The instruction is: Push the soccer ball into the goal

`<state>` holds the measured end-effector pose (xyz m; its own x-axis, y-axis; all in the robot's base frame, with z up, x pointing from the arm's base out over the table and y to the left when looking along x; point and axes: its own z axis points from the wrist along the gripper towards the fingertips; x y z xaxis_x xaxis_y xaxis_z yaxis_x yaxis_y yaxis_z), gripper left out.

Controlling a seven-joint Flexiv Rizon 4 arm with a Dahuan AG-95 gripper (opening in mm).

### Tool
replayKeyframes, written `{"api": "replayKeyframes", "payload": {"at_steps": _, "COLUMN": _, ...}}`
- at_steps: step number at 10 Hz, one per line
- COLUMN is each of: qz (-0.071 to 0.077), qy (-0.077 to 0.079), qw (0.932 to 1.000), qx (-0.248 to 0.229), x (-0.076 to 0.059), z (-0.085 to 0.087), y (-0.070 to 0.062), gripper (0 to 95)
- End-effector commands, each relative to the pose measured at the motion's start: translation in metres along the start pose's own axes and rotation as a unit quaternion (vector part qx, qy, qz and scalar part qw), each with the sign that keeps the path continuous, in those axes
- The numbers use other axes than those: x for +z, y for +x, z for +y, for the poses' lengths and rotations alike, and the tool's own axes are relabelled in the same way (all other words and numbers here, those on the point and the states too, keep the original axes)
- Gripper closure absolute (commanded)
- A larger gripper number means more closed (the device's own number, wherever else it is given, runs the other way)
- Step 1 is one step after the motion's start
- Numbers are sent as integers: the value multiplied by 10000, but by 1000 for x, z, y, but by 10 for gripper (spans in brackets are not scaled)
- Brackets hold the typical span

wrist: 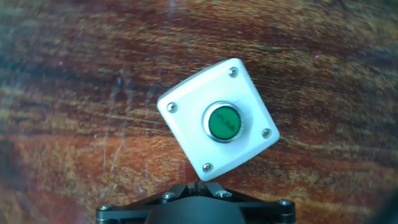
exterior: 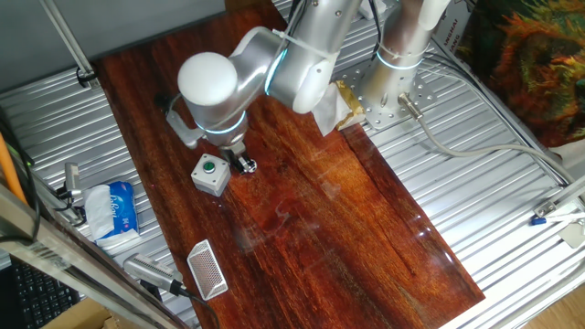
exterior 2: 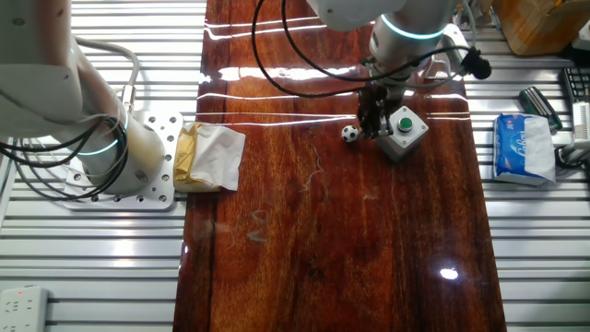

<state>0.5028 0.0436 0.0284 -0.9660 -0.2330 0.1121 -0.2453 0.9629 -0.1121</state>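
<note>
The soccer ball (exterior 2: 349, 134) is a tiny white ball with black patches on the dark wooden table. It lies just left of my gripper (exterior 2: 372, 127) in the other fixed view, close to the fingertips. Whether they touch I cannot tell. The gripper (exterior: 242, 163) points straight down, and in the hand view its fingers (wrist: 198, 185) sit pressed together with nothing between them. The goal (exterior: 207, 270), a small white frame with mesh, lies at the near left edge of the wood, well away from the gripper. The ball does not show in the hand view.
A grey button box (wrist: 217, 118) with a green button stands right beside the gripper, opposite the ball (exterior 2: 403, 132). A blue tissue pack (exterior: 114, 208) lies on the metal slats. A crumpled cloth (exterior 2: 210, 157) sits by a second arm's base (exterior 2: 120, 157).
</note>
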Motion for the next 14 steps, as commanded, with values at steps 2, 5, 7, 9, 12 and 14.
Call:
{"api": "replayKeyframes", "payload": {"at_steps": 2, "qz": -82, "qy": -55, "qw": 9996, "qx": -248, "x": 0, "z": 1, "y": 0, "gripper": 950}}
{"api": "replayKeyframes", "payload": {"at_steps": 5, "qz": -161, "qy": -82, "qw": 9994, "qx": -299, "x": 0, "z": 1, "y": 0, "gripper": 950}}
{"api": "replayKeyframes", "payload": {"at_steps": 7, "qz": -305, "qy": -134, "qw": 9987, "qx": -392, "x": 0, "z": 1, "y": 0, "gripper": 950}}
{"api": "replayKeyframes", "payload": {"at_steps": 9, "qz": -318, "qy": -125, "qw": 9988, "qx": -348, "x": 0, "z": 1, "y": 0, "gripper": 950}}
{"api": "replayKeyframes", "payload": {"at_steps": 12, "qz": -243, "qy": -141, "qw": 9994, "qx": -217, "x": 0, "z": 1, "y": 0, "gripper": 950}}
{"api": "replayKeyframes", "payload": {"at_steps": 14, "qz": -216, "qy": -141, "qw": 9990, "qx": 361, "x": -3, "z": 2, "y": 4, "gripper": 950}}
